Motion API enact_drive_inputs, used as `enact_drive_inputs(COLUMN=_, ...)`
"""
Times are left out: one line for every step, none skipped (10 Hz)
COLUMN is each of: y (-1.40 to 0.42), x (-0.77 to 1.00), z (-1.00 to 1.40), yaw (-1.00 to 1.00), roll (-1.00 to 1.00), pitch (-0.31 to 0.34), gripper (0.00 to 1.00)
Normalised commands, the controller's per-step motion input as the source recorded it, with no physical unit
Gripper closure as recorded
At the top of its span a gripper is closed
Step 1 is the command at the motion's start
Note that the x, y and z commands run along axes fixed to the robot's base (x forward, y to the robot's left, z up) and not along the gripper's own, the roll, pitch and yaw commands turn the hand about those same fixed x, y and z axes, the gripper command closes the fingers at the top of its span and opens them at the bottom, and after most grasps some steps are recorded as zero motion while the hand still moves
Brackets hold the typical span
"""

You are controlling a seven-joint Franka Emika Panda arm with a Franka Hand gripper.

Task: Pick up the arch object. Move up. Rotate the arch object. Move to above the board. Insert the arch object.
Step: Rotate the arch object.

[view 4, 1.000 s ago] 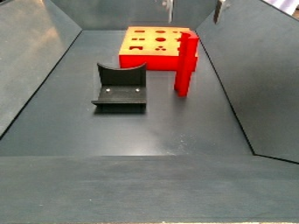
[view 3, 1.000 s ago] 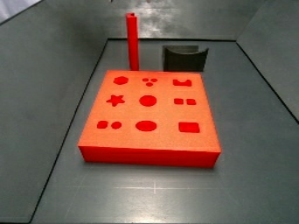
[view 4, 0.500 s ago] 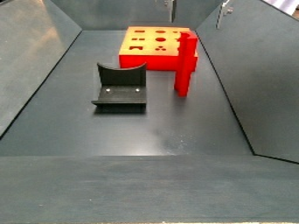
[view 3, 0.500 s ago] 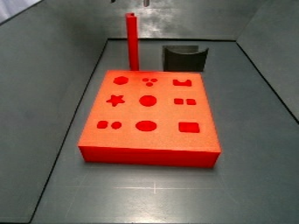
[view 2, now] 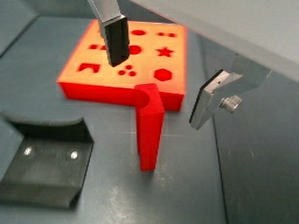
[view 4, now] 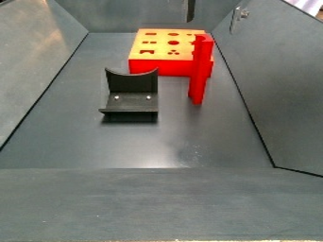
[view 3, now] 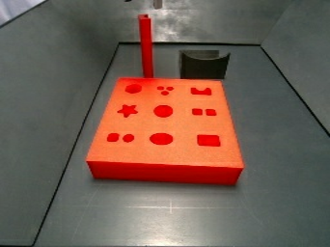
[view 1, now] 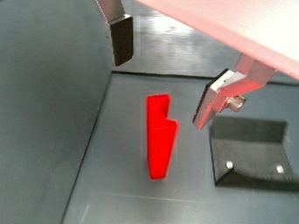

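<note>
The arch object [view 3: 146, 43] is a slim bright red bar standing upright on the floor just beyond the board's far edge. It also shows in a side view [view 4: 199, 68] and in both wrist views [view 1: 159, 136] [view 2: 149, 122]. The board [view 3: 165, 125] is a flat orange-red slab with shaped recesses; it also shows in a side view [view 4: 164, 45] and a wrist view [view 2: 117, 61]. My gripper [view 4: 213, 9] hangs open and empty above the bar's top. In both wrist views [view 1: 167, 70] [view 2: 160, 68] its fingers [view 1: 121, 39] stand apart on either side of the bar, not touching it.
The dark grey fixture [view 3: 204, 64] with a curved notch stands on the floor beside the bar; it also shows in a side view [view 4: 130, 93] and in wrist views [view 1: 251, 153] [view 2: 45, 162]. Sloping grey walls close in the floor on both sides.
My gripper has turned in place over the top of the red bar. The bar, board and fixture have not moved.
</note>
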Motion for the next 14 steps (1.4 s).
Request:
enact_drive_inputs(y=0.02, x=0.04, z=-0.02, yaw=-1.00, roll=0.01, pitch=0.009, gripper=0.00)
enact_drive_inputs(y=0.02, x=0.04, z=-0.02, yaw=-1.00, roll=0.01, pitch=0.010, gripper=0.00)
enact_drive_inputs(y=0.02, x=0.04, z=-0.02, yaw=-1.00, roll=0.01, pitch=0.011, gripper=0.00)
enact_drive_inputs(y=0.02, x=0.04, z=-0.02, yaw=-1.00, roll=0.01, pitch=0.012, gripper=0.00)
enact_drive_inputs(y=0.02, x=0.04, z=-0.02, yaw=-1.00, roll=0.02, pitch=0.014, gripper=0.00)
enact_drive_inputs(y=0.02, x=0.04, z=-0.02, yaw=-1.00, roll=0.02, pitch=0.015, gripper=0.00)
enact_drive_inputs(y=0.02, x=0.04, z=-0.02, yaw=-1.00, roll=0.02, pitch=0.017, gripper=0.00)
enact_drive_inputs(y=0.02, x=0.04, z=-0.02, yaw=-1.00, roll=0.02, pitch=0.020, gripper=0.00)
enact_drive_inputs(y=0.02, x=0.04, z=-0.02, yaw=-1.00, roll=0.03, pitch=0.026, gripper=0.00)
enact_drive_inputs(y=0.02, x=0.04, z=-0.02, yaw=-0.97, roll=0.03, pitch=0.030, gripper=0.00)
enact_drive_inputs(y=0.02, x=0.04, z=-0.02, yaw=-0.62, roll=0.03, pitch=0.029, gripper=0.00)
enact_drive_inputs(y=0.02, x=0.04, z=-0.02, yaw=-0.41, roll=0.03, pitch=0.029, gripper=0.00)
enact_drive_inputs(y=0.02, x=0.04, z=-0.02, yaw=-0.23, roll=0.03, pitch=0.029, gripper=0.00)
enact_drive_inputs(y=0.00, x=0.00, z=-1.00, yaw=-0.17, roll=0.03, pitch=0.029, gripper=0.00)
